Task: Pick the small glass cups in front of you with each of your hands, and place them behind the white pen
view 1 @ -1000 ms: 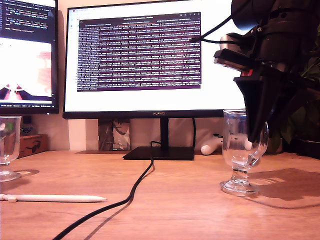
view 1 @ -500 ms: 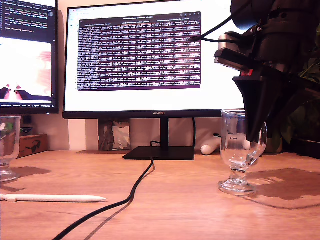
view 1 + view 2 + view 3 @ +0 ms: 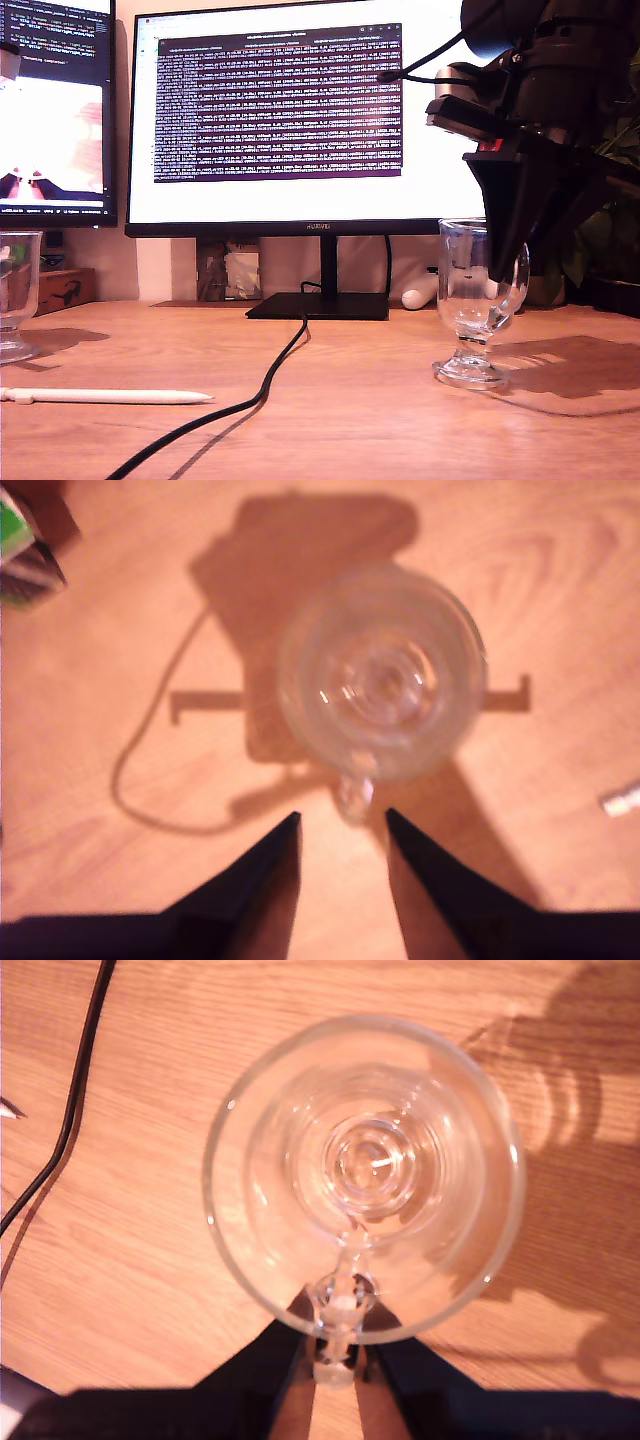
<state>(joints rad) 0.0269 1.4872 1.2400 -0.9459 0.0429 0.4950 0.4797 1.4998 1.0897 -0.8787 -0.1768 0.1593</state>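
Note:
In the exterior view, one small glass cup [image 3: 476,300] stands at the right with its foot at or just above the desk. My second gripper [image 3: 505,240] comes down on it from above. In the second wrist view this cup [image 3: 365,1170] fills the frame, and my second gripper [image 3: 336,1312] is shut on its handle. The other glass cup [image 3: 14,292] stands at the exterior view's left edge. My first gripper [image 3: 342,818] hangs open above it [image 3: 382,675], with the handle pointing at the gap between its fingers. The white pen [image 3: 105,397] lies in front of that cup.
A black cable [image 3: 270,378] runs from the monitor stand [image 3: 318,305] across the wooden desk toward the camera, between pen and right-hand cup. Two monitors stand at the back. A small cardboard box [image 3: 62,290] sits behind the left cup, and a white controller [image 3: 422,290] behind the right one.
My second gripper and its cup have shifted a little toward the exterior view's left. A shadow has grown on the desk beside the left cup.

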